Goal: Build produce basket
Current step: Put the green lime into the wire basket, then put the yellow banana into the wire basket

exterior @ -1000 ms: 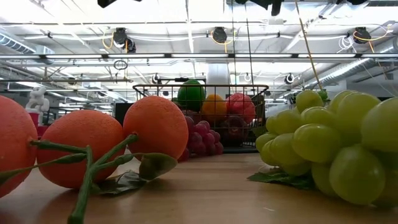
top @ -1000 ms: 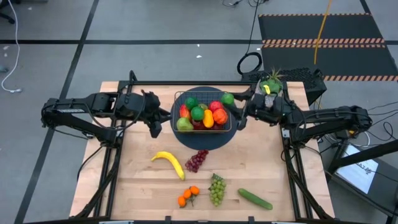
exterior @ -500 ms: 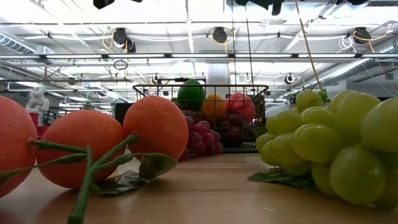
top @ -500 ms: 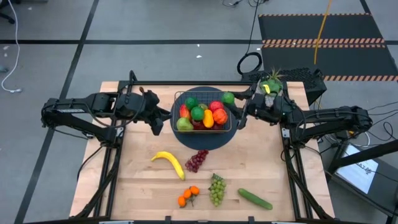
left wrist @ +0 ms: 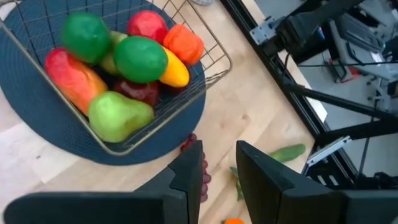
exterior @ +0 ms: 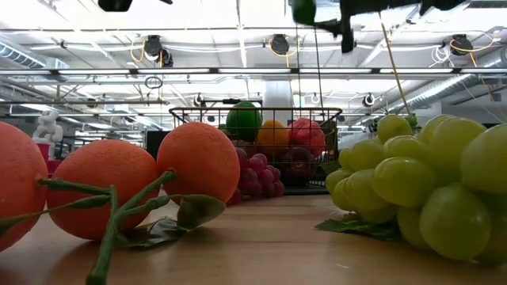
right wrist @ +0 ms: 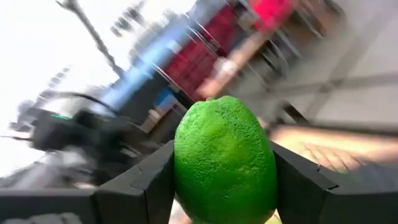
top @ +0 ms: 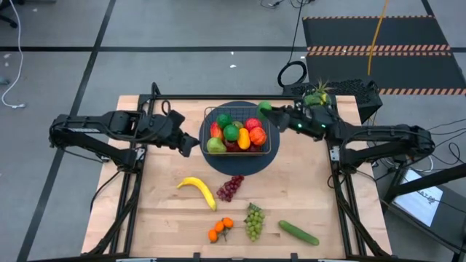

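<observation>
The wire basket (top: 271, 143) stands on a round dark mat (top: 240, 164) at the table's far middle. It holds a pear, limes, apples and other produce. My right gripper (top: 269, 109) is shut on a green lime (top: 265, 107) above the basket's far right corner. The lime also shows in the low view (exterior: 303, 9). My left gripper (top: 189, 145) hangs nearly shut and empty just left of the basket; in its wrist view (left wrist: 217, 163) the basket (left wrist: 214, 48) lies ahead. A banana (top: 198, 191), purple grapes (top: 230, 187), green grapes (top: 253, 220), oranges (top: 220, 229) and a cucumber (top: 298, 232) lie on the table. My right gripper pinches the lime between its two fingers, one on each side of it (right wrist: 186, 168). The fingers come roughly level from the table's right. The lime is lifted clear of the basket and the table.
A potted green plant (top: 317, 97) stands at the far right, close behind my right arm. The loose produce lies across the table's near half, with bare wood to its left and right. A black frame runs along the table's sides.
My right gripper has swung the lime a little toward the far edge, away from the basket's right rim, and has tipped up to about level. The lime has come into the low view. My left gripper has turned almost on the spot.
</observation>
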Controlling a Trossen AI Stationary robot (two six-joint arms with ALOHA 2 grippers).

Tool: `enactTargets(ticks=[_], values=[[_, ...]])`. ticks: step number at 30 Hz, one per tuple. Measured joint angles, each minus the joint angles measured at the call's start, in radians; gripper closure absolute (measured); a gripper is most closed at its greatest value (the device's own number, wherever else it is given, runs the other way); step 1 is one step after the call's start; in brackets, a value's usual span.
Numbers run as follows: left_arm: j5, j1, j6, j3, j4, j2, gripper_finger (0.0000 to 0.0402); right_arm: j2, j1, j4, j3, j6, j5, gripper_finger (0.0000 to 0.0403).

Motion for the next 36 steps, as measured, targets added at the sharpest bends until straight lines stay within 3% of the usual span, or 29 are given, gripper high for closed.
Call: enactTargets(ticks=[5, 9, 17, 24, 30, 36], values=[[-0.011, -0.024, 0.009, 0.0, 0.0, -0.001, 0.0304, 0.066, -0.093, -0.231, 0.067, 0.008, -0.124, 0.0193], [-0.016, -0.03, 0.036, 0.0, 0.0, -0.001, 0.0304, 0.132, -0.162, -0.294, 0.084, -0.044, -0.185, 0.0193], [-0.019, -0.058, 0.094, 0.0, 0.001, -0.001, 0.0304, 0.279, -0.263, -0.316, 0.084, -0.068, -0.187, 0.0193], [-0.02, -0.09, 0.142, 0.0, 0.0, -0.001, 0.0304, 0.327, -0.288, -0.352, 0.084, -0.139, -0.183, 0.0188], [-0.02, -0.115, 0.176, 0.0, -0.003, -0.001, 0.0304, 0.32, -0.287, -0.459, 0.084, -0.178, -0.15, 0.0136], [-0.011, -0.148, 0.167, 0.0, -0.114, -0.001, 0.0304, 0.269, -0.277, -0.436, 0.084, -0.102, -0.153, 0.0075]])
